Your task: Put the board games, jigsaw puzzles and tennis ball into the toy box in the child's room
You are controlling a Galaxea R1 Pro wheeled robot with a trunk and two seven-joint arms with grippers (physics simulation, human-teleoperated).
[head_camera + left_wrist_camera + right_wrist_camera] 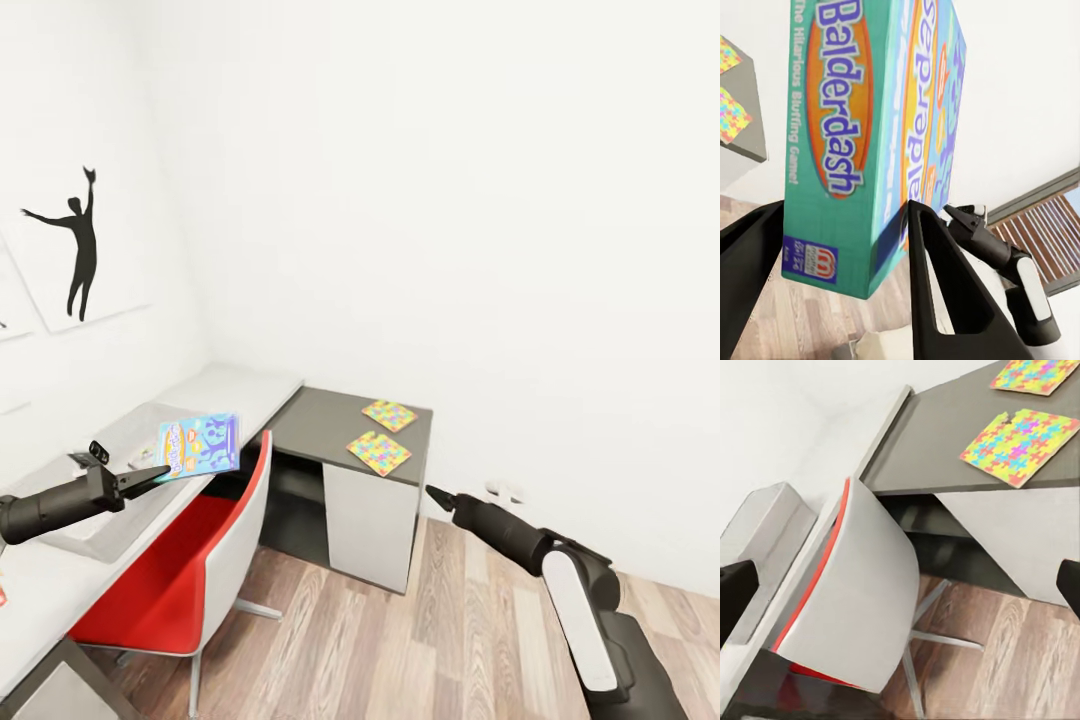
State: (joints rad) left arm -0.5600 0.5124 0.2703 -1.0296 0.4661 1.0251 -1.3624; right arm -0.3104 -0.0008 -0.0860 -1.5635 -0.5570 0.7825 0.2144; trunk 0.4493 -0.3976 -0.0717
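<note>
The blue board game [199, 446] is hanging above the toy box [100, 535] on the counter [245, 390], pinched by the left end effector [160, 472] for dropping in; the right end effector [432, 491] is idling, fingers apart.

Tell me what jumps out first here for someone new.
The left end effector holds a blue board game upright above the toy box on the table. Two bright jigsaw puzzles lie on the table's dark corner section, and a red chair sits tucked under it.
</note>
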